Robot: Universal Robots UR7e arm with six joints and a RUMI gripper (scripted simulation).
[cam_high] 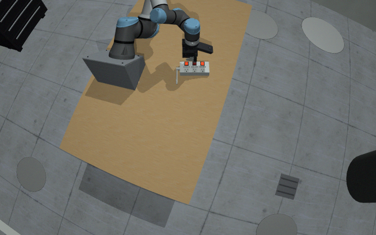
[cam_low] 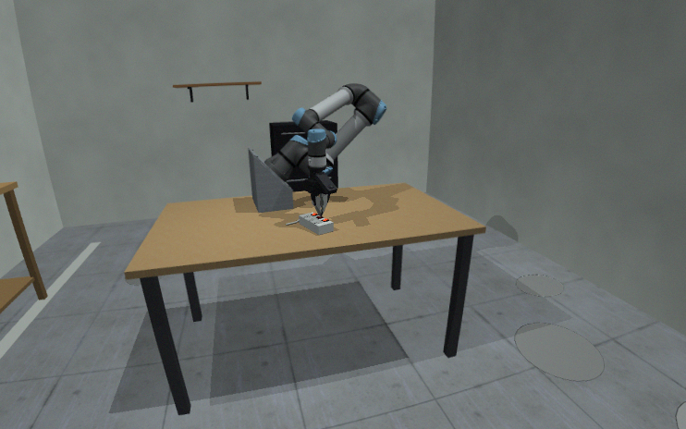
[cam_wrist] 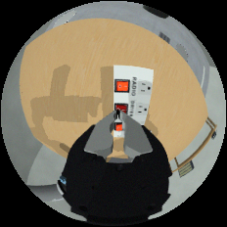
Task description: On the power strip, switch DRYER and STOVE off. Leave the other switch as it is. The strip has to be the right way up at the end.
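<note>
The white power strip [cam_high: 195, 71] [cam_low: 321, 226] [cam_wrist: 145, 94] lies right way up on the wooden table [cam_high: 142, 131] [cam_low: 217, 234], switches facing up. My gripper [cam_high: 194, 60] [cam_low: 319, 210] [cam_wrist: 117, 111] is shut with nothing in it, and its tips are down at the middle switch [cam_wrist: 121, 108], which looks darker red than the others. The RADIO switch [cam_wrist: 121, 86] glows bright red. The third switch [cam_wrist: 117, 127] shows orange in the gap behind my fingertips. In the overhead view the two outer switches [cam_high: 186, 63] [cam_high: 202, 63] glow. A short cord stub [cam_high: 177, 76] sticks out of the strip's left end.
The arm's grey wedge-shaped base [cam_high: 116, 71] [cam_low: 268, 186] stands left of the strip. The table's right edge runs a short way beyond the strip. A black box [cam_low: 281, 133] stands behind the arm.
</note>
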